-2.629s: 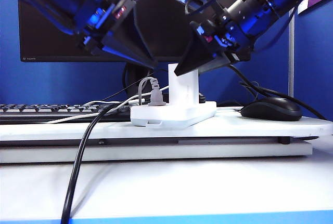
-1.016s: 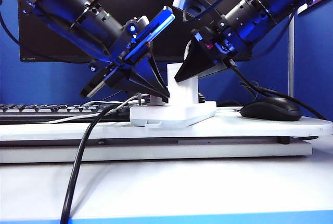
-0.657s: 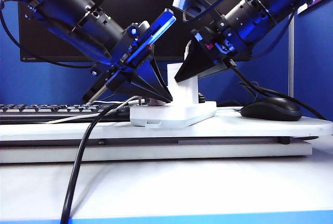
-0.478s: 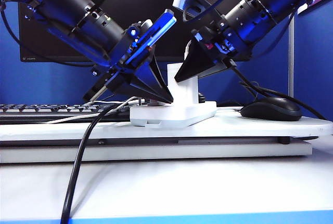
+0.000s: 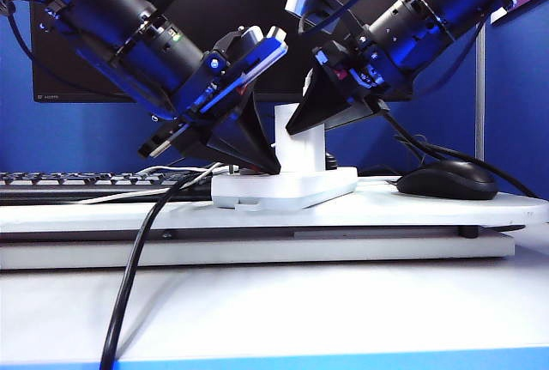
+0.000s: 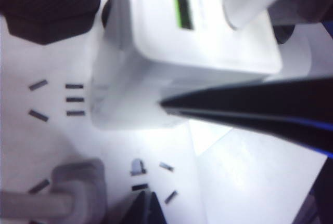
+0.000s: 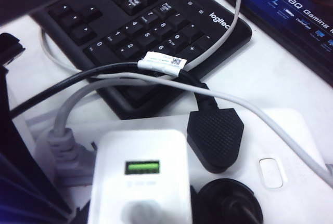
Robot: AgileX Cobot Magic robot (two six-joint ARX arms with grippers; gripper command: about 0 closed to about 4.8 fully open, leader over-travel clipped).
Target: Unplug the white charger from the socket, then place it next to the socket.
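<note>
Both grippers crowd the plugged-in white charger [image 5: 300,142] at centre frame.

The charger stands upright in the socket [image 5: 287,188], a flat strip on the raised white board, so the unplugging is not yet done. The left gripper [image 5: 257,157], slanting down from the upper left, has its fingers pressed together on nothing, tips on the strip just left of the charger. The right gripper [image 5: 302,123] slants down from the upper right onto the charger's top; its fingers are part-way open, clamped on the charger. Risk: if the left tips slide off, the strip would likely lift with the charger; a skewed pull could also snag the grey plug [image 7: 70,151] beside it.
</note>
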